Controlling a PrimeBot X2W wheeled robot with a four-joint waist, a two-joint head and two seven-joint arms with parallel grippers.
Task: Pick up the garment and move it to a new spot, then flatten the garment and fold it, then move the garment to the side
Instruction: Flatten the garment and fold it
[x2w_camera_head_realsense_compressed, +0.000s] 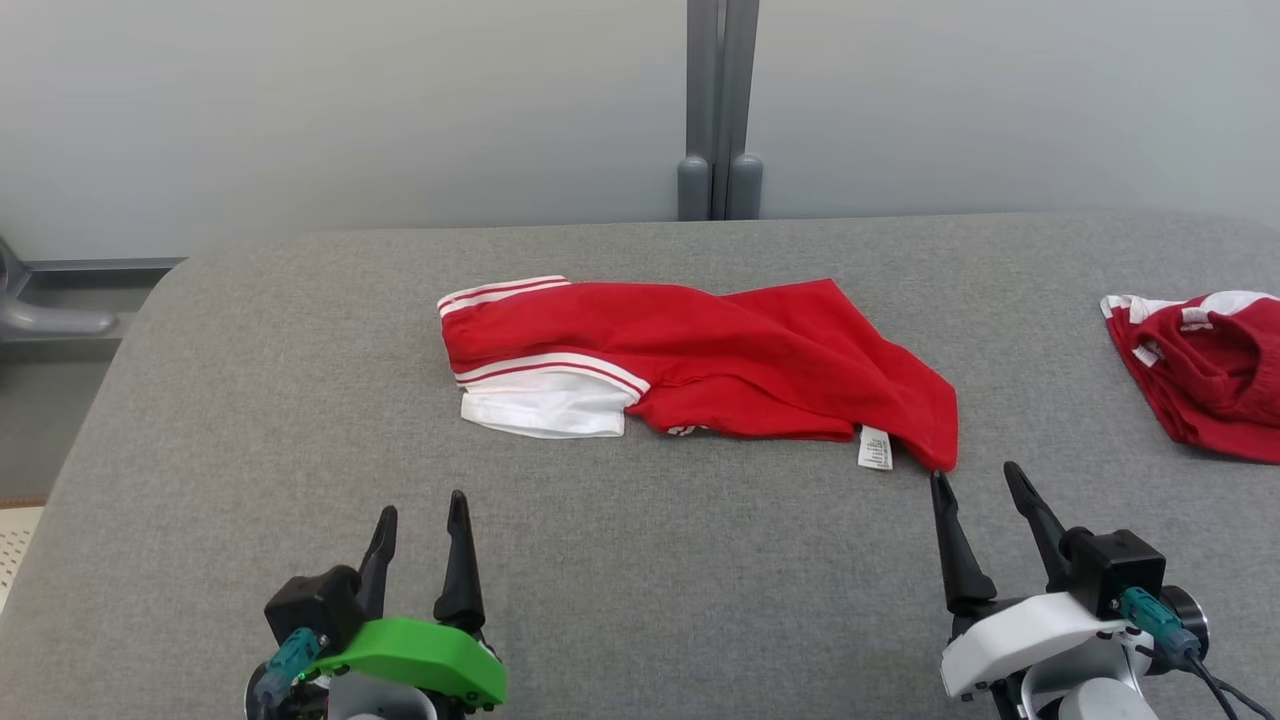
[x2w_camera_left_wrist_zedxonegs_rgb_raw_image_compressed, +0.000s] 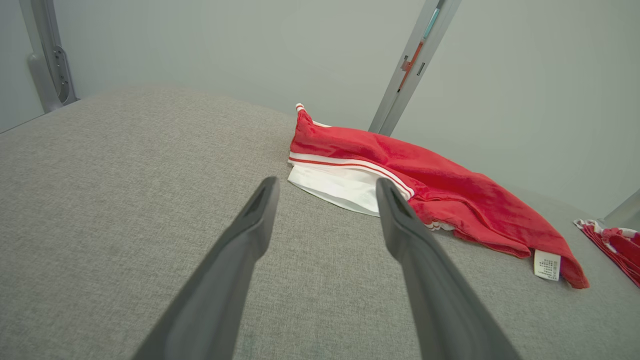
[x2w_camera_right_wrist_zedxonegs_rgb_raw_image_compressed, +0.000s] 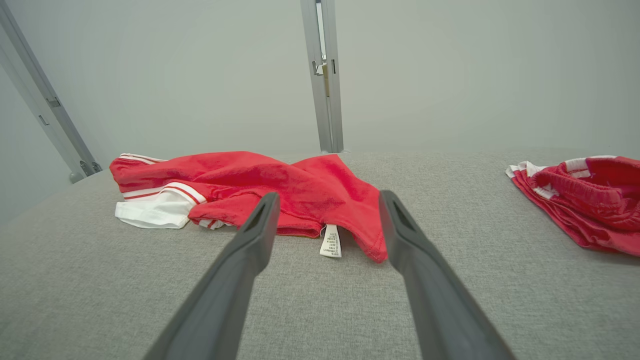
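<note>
Logged red-and-white garment (x2w_camera_head_realsense_compressed: 720, 360) lying bunched mid-table on grey cloth surface (x2w_camera_head_realsense_compressed: 250, 400), white care label (x2w_camera_head_realsense_compressed: 875, 447) at its 5 o'clock corner. Found left gripper (x2w_camera_head_realsense_compressed: 423, 503) at 7 o'clock of garment, well apart, fingers spread wide, holding nothing. Found right gripper (x2w_camera_head_realsense_compressed: 973, 471) at 5 o'clock, likewise spread wide and empty, 1 fingertip just beside hem corner near label. Noted 2nd red garment (x2w_camera_head_realsense_compressed: 1210, 370) at 3 o'clock, by table edge.

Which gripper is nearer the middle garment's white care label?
Right. The right gripper sits just short of the care label, slightly to its right; the left gripper is far off to its left.
</note>
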